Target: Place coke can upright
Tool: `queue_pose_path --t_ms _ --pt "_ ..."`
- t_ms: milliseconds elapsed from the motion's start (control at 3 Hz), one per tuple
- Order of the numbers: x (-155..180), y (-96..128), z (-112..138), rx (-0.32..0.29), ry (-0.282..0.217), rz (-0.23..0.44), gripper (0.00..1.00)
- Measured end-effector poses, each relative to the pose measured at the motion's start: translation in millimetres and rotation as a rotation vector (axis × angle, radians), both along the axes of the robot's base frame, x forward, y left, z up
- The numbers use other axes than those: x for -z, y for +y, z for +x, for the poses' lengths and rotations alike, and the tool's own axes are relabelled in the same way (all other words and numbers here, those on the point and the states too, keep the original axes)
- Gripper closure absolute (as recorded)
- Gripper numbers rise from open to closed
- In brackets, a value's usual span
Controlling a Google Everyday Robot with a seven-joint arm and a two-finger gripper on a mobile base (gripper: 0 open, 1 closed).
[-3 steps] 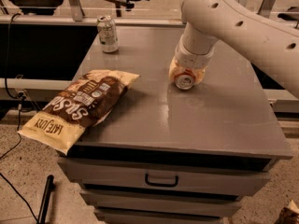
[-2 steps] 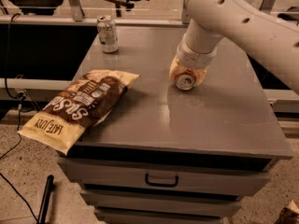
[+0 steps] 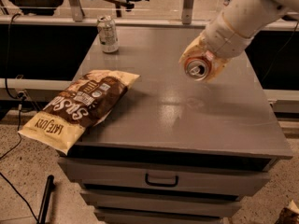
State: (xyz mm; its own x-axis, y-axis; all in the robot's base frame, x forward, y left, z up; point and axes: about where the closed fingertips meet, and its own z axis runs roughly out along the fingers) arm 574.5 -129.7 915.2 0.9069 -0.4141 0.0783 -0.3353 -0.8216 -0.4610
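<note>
The coke can (image 3: 196, 69) is held on its side in the air above the right half of the grey cabinet top (image 3: 163, 120). Its silver top with the pull tab faces me, and only a rim of red shows. My gripper (image 3: 200, 63) comes down from the upper right on the white arm and is shut on the can, with yellowish fingers (image 3: 217, 65) wrapped around its body. A faint shadow of the can lies on the surface below it.
A silver-white can (image 3: 107, 33) stands upright at the back left corner. A brown and yellow snack bag (image 3: 79, 108) lies on the left and hangs over the left front edge. A drawer with a handle (image 3: 161, 179) is below the top. Cables lie on the floor at the left.
The can lay on the table under the gripper before. Now the gripper has lifted it off the surface, still on its side.
</note>
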Motion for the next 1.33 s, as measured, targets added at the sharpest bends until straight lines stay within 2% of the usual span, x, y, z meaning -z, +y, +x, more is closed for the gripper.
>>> queue_pose_path --t_ms 333,667,1000,1333 --pt "-29.6 1.4 -29.9 0.115 0.016 0.082 1.0" --pt "-44.3 10.1 -59.3 0.285 0.041 0.147 1.0" --pt "-44.3 10.1 -59.3 0.285 0.041 0.147 1.0" --pt "-27.5 11.0 -53.2 0.368 0.101 0.231 1.0"
